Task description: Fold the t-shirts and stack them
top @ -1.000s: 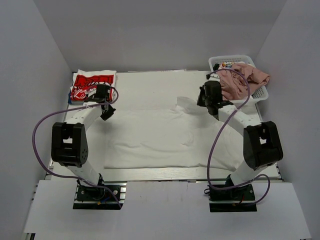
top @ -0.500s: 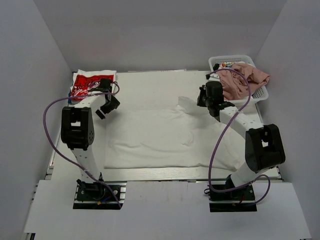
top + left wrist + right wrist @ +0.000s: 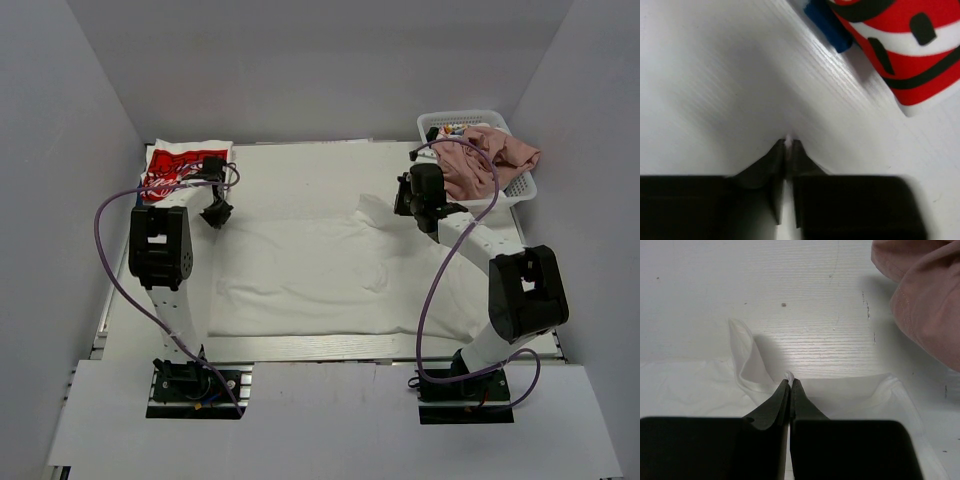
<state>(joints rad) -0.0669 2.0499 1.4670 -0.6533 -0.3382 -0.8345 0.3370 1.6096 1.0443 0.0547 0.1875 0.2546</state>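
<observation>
- Top view: the large plain white cloth t-shirt point(image 3: 330, 280) lies spread on the white table point(image 3: 300, 165); raise your two far corners evenly.
- Left wrist: left gripper point(image 3: 788, 141) jaws are pressed together, seemingly nipping white cloth.
- Right wrist: right gripper point(image 3: 790, 380) jaws pinch its edge; don't yank.

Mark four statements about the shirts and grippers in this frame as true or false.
1. The pink t-shirt lies in the basket. True.
2. The red-print t-shirt is spread out mid-table. False: it lies folded at the far left corner of the table.
3. The right gripper is shut on the large white t-shirt. True.
4. The large white t-shirt is stacked on the red-print one. False: it lies spread across the table.
</observation>
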